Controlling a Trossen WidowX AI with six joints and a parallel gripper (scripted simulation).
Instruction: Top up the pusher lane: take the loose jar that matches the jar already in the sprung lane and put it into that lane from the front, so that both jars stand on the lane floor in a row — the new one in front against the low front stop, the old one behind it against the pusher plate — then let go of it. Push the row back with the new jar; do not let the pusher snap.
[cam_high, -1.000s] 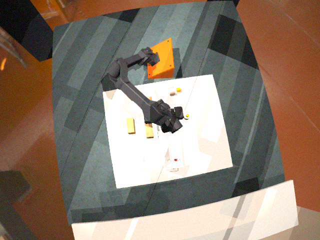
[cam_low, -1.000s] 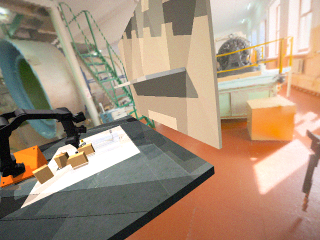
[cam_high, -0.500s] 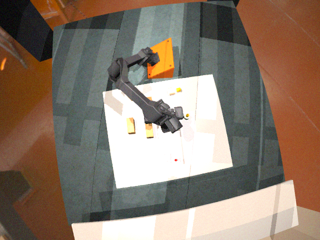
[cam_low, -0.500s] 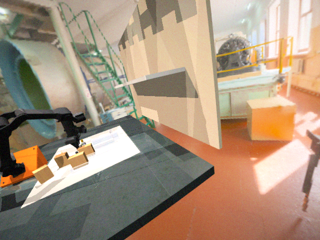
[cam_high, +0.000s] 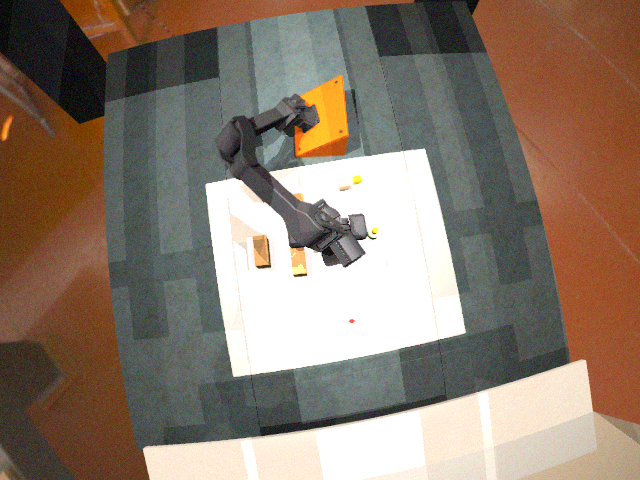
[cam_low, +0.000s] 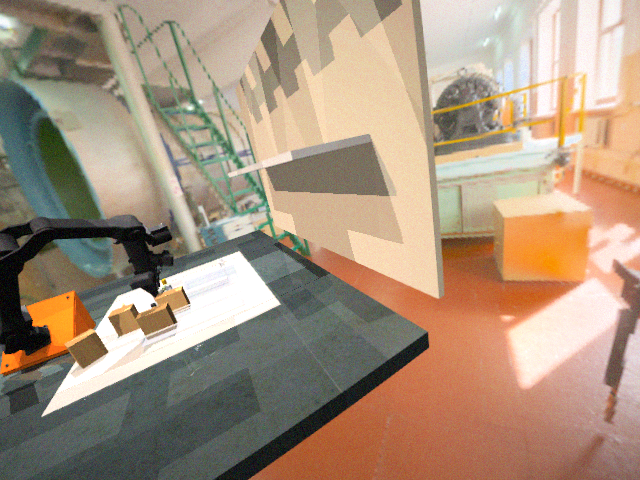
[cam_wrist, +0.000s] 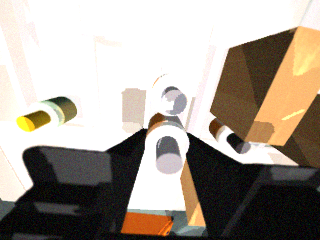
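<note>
My gripper (cam_wrist: 165, 134) is shut on a jar with a grey lid, a white band and a brown lower part; this held jar (cam_wrist: 169, 156) shows between the fingertips in the wrist view. Directly beyond it stands another grey-lidded jar (cam_wrist: 174, 99), close to it and partly overlapped by it in the view. The lane walls are pale and washed out; the front stop and pusher plate cannot be made out. Whether the held jar touches the lane floor or the other jar is unclear. In the top and exterior views the arm or glare hides the held jar.
A yellow-lidded jar (cam_wrist: 47, 114) (cam_high: 374, 231) is left of the fingers in the wrist view. A dark-lidded jar (cam_wrist: 229, 136) and a tall wooden block (cam_wrist: 252, 85) (cam_high: 298, 260) are at right. Another block (cam_high: 262, 251) is farther over. A second yellow-lidded item (cam_high: 356, 179) is near the orange base (cam_high: 330, 111).
</note>
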